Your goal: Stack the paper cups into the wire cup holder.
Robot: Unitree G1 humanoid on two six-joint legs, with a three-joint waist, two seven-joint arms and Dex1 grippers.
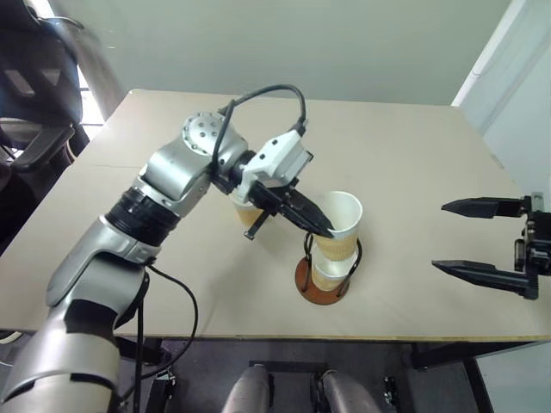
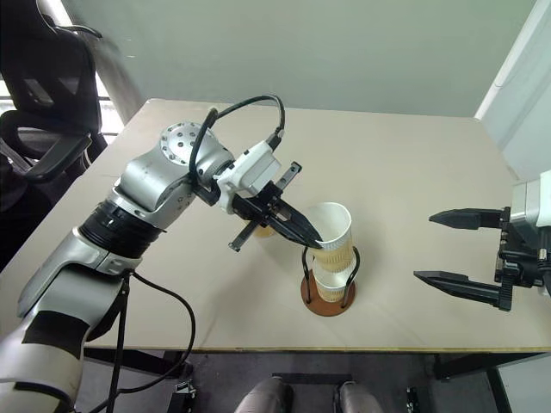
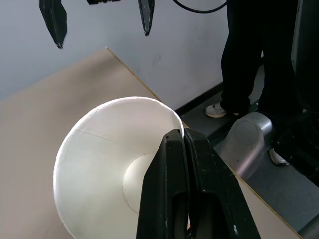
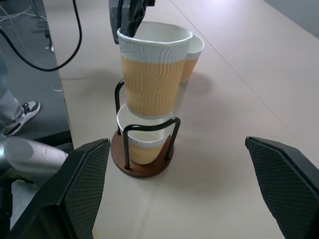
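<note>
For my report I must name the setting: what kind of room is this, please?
Probably an office or lab set up for robot trials: a plain beige table by bare walls, a black office chair beside it, and a person standing nearby.

Left claw [image 1: 320,229] pinches a paper cup's [image 1: 340,225] rim above the wire cup holder [image 1: 326,277].

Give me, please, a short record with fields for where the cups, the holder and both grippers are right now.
holder: wire cup holder near the table's front edge
cup in holder: one cup seated on the base
held cup: second cup, rim pinched by left gripper, bottom just above the seated cup's mouth
third cup: upright on the table behind the holder
right gripper: open, apart from the cups
</note>
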